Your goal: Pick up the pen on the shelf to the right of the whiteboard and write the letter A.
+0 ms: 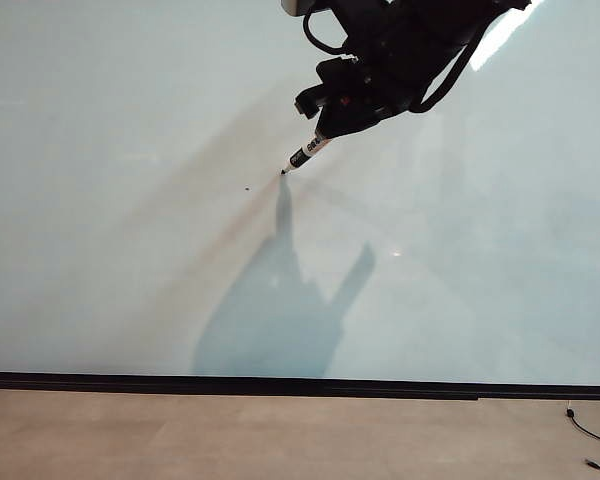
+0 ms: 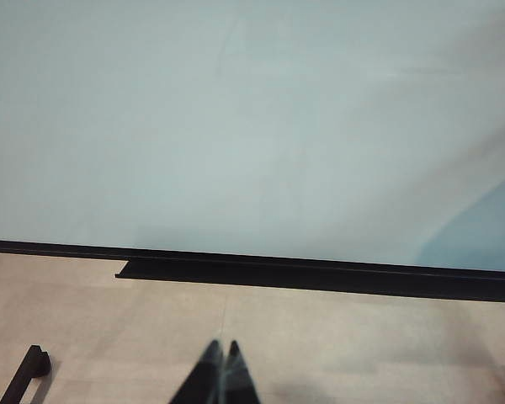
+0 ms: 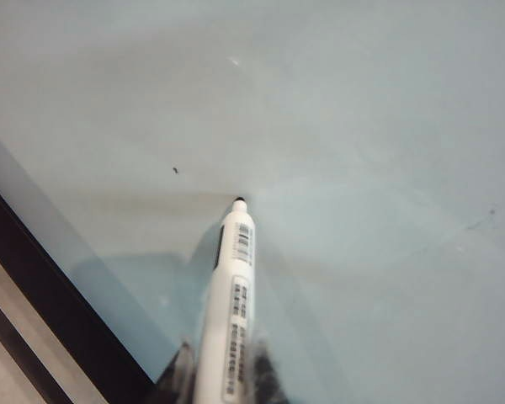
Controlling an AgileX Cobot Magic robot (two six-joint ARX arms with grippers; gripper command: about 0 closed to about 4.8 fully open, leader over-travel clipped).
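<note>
- Right gripper pinches the pen, a slim white marker with small black lettering, its dark tip touching the whiteboard.
- Left gripper, fingers pressed together, hangs over the beige table.
- Just beside the tip sits a tiny dark speck.
- Along the board's near edge runs a thin black strip.

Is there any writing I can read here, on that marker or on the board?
Pen held in the right tool: black print and barcode-like blocks, too small and blurred to read.
Whiteboard: no words, only a tiny dark speck; no letter drawn yet.
Left tool, shut, off the board: no label visible.
</note>
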